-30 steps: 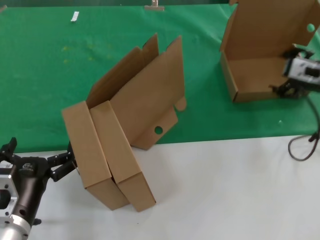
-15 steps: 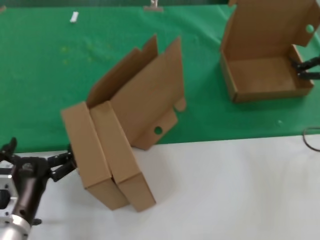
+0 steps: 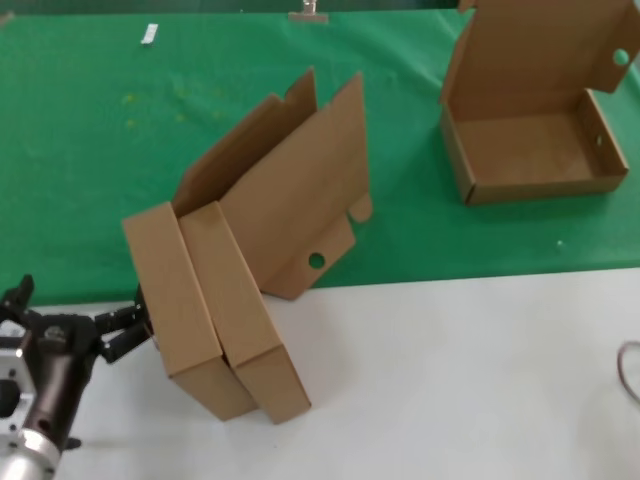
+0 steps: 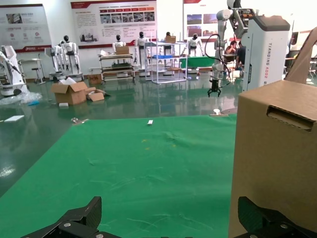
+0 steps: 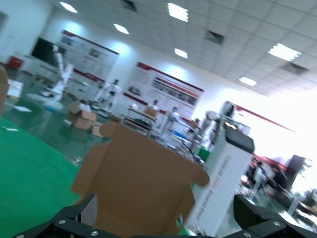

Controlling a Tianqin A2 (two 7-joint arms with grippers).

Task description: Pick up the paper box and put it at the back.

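Two brown paper boxes (image 3: 190,300) stand on edge side by side, lids open, straddling the white tabletop and the green cloth at the back (image 3: 100,150). A third paper box (image 3: 530,150) sits open on the green cloth at the back right. My left gripper (image 3: 72,312) is open and empty, low at the left. One finger is close beside the outer standing box, which fills one side of the left wrist view (image 4: 277,163). My right gripper (image 5: 168,223) is out of the head view. It is open and empty, with a brown box (image 5: 143,183) beyond its fingers.
The white tabletop (image 3: 450,380) lies in front of the cloth. A dark cable loop (image 3: 630,365) shows at its right edge. A small white piece (image 3: 150,33) lies on the cloth at the far left back.
My right gripper has drawn back from the open box at the back right and left the head view. That box stays on the cloth. The left gripper has not moved.
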